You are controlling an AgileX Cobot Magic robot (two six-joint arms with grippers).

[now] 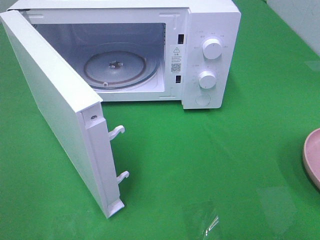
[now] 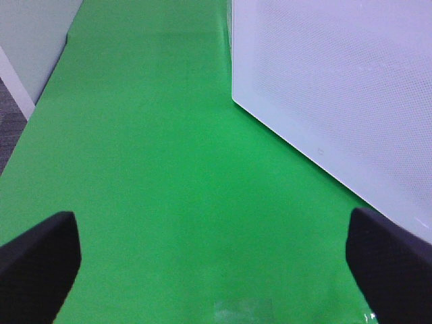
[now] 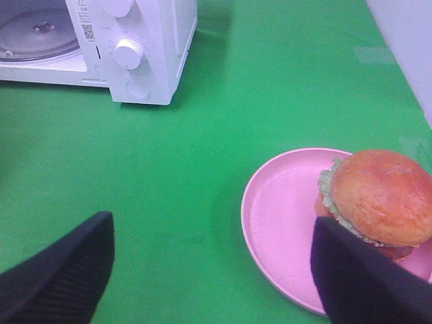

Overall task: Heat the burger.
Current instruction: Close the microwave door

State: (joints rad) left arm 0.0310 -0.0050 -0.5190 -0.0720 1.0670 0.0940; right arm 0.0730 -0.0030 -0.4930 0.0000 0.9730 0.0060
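Glossy golden-brown, the burger's [image 3: 379, 197] domed bun tops frilly lettuce on my round pink plate [image 3: 283, 223], toward its rim, on the smooth green table [image 1: 210, 165]. My right gripper [image 3: 212, 270] hangs over it, matte black fingers apart; my left gripper [image 2: 212, 263] gapes wide beside the white microwave's [image 1: 210, 55] open door [image 1: 50, 110].

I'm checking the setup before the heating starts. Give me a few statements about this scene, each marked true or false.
1. The microwave door stands open. True.
2. The burger sits on the glass turntable. False: it rests on the pink plate; the turntable is bare.
3. The right gripper holds the burger. False: its jaws are open, gripping nothing.
4. The left gripper is open. True.
5. The microwave has two round knobs. True.
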